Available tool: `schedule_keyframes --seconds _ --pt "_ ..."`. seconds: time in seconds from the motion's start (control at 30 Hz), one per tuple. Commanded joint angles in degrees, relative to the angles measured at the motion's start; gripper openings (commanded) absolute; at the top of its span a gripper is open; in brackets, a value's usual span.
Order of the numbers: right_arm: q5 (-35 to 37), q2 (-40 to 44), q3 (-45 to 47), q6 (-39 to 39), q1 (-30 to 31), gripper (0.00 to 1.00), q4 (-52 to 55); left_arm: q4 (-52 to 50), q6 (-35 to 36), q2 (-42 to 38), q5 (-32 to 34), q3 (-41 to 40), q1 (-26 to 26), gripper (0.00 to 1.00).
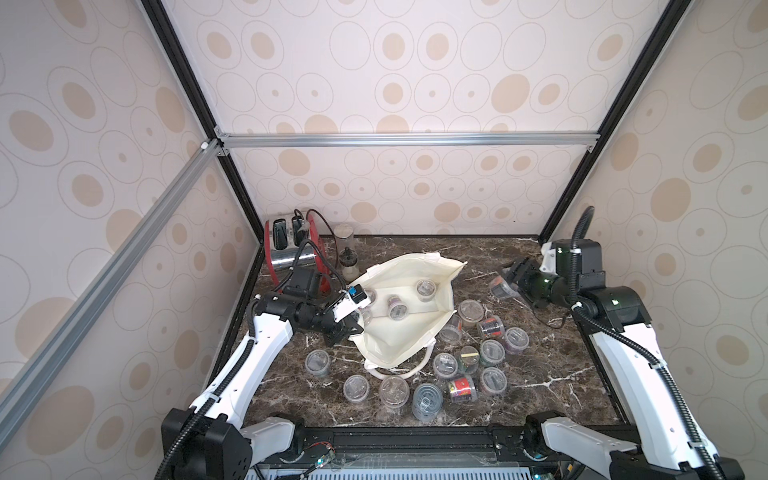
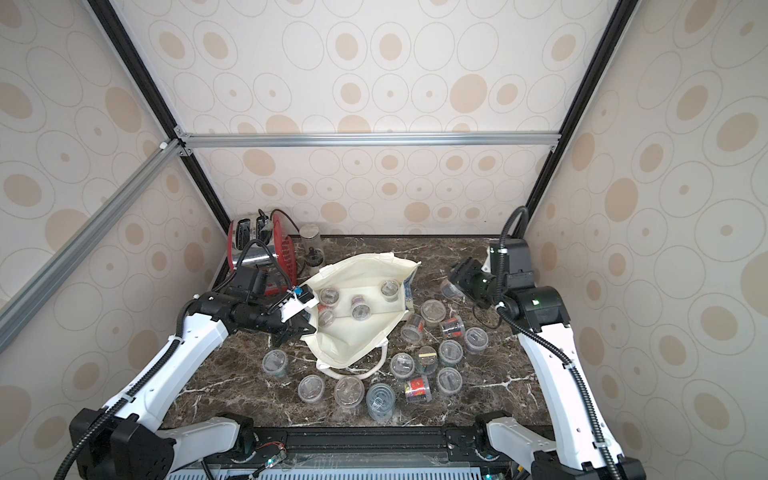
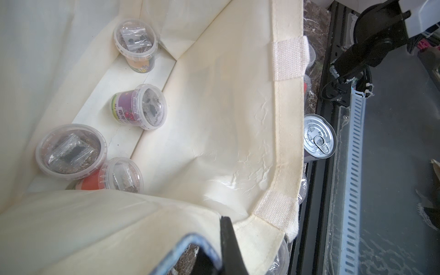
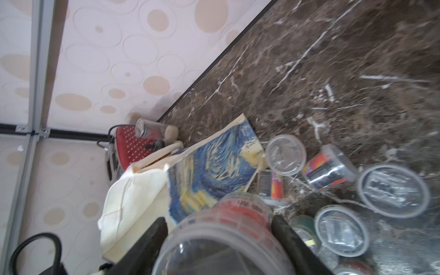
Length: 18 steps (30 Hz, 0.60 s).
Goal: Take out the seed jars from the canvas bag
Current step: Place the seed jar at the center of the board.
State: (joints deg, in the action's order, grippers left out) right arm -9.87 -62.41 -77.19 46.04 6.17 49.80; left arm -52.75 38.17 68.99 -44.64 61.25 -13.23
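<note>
With left gripper (image 1: pixel 352 328) pinching canvas bag (image 1: pixel 399 345) rim, right gripper (image 1: pixel 508 279) clasps a half-hidden seed jar (image 1: pixel 498 289)

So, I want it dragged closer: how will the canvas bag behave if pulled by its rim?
Probably floppy: the canvas bag sags and creases where the left gripper pinches it. Likely light, so it may slide; the seed jars inside could roll.

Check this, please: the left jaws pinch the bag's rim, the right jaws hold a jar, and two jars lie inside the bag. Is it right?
One detail is wrong: four jars, not two, lie inside the bag, as the left wrist view shows. The rest stands: the left jaws pinch the bag's rim, and the right jaws hold a jar.
</note>
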Motion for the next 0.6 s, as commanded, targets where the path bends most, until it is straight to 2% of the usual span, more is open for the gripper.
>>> schedule_keyframes --seconds 0.0,0.33,0.57 --pt "0.52 -2.62 5.13 -5.46 -3.60 0.68 -0.37 -1.13 1.92 0.01 -0.43 1.35 0.05 0.00" --pt "6.45 -16.49 18.63 -8.57 -6.04 0.67 -25.52 -2.45 3.14 -1.52 -0.71 1.23 0.05 0.00" --pt "8.06 -27.80 16.24 -11.19 -7.31 0.67 -34.08 -2.64 3.67 -1.54 -1.53 1.02 0.05 0.00"
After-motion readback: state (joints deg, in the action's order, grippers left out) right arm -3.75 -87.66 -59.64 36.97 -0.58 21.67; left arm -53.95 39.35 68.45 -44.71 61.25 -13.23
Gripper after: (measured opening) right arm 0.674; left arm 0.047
